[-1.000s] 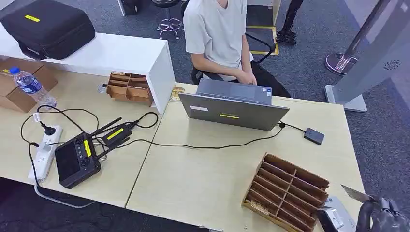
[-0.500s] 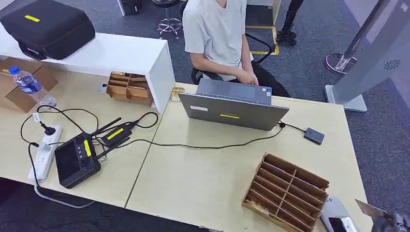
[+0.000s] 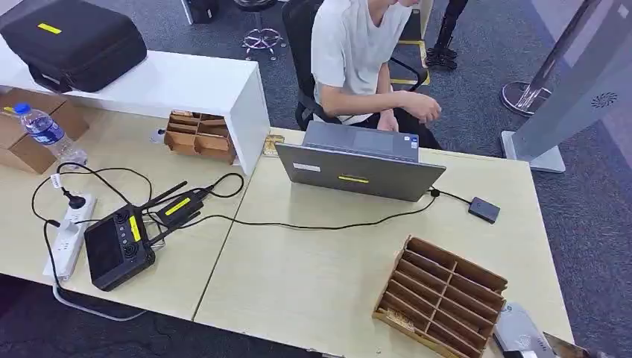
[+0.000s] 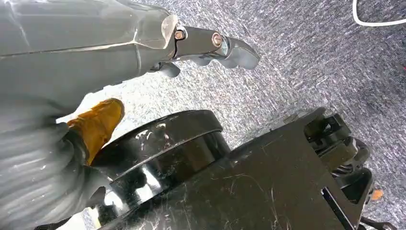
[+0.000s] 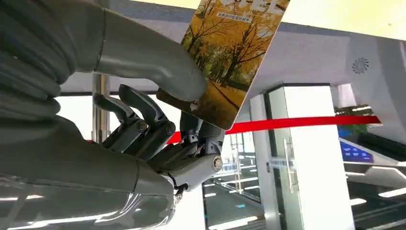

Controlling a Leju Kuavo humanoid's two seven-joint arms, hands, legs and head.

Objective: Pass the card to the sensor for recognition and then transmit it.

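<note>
the right hand (image 5: pixel 158 124) pinches the card (image 5: pixel 230 57) between thumb and fingers by one corner only; a shallow hold could let it slip before reaching the sensor (image 3: pixel 484 209) on the worktop (image 3: pixel 313 276)

A person (image 3: pixel 358 56) sits behind an open laptop (image 3: pixel 361 170) on the table (image 3: pixel 313 276). A cable links it to the small black sensor (image 3: pixel 484 209). A wooden slotted organiser (image 3: pixel 441 296) lies nearer.

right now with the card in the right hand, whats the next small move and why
Probably bring the right hand up over the table toward the small black sensor beside the laptop. The card is pinched under the thumb, and in the head view it sits low at the table's near right corner.
</note>
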